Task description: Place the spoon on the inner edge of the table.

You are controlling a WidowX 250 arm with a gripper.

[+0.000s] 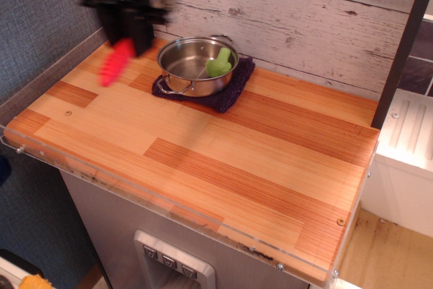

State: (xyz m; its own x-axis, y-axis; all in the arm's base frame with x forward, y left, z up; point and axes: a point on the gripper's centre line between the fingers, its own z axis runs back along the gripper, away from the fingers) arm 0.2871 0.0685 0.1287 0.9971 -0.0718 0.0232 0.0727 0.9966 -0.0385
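Note:
My gripper (130,37) is blurred by motion at the upper left, raised above the wooden table (203,140). It is shut on the spoon, whose red ribbed handle (115,62) hangs down and to the left, clear of the wood. The spoon's silver bowl is hidden behind the gripper. The spoon hangs just left of the steel pot (193,65), near the back edge of the table.
The pot sits on a dark purple cloth (223,93) by the whitewashed plank wall and holds a light-green toy piece (218,64). A dark post (139,5) stands behind the gripper. A clear plastic rim (169,204) runs along the front edge.

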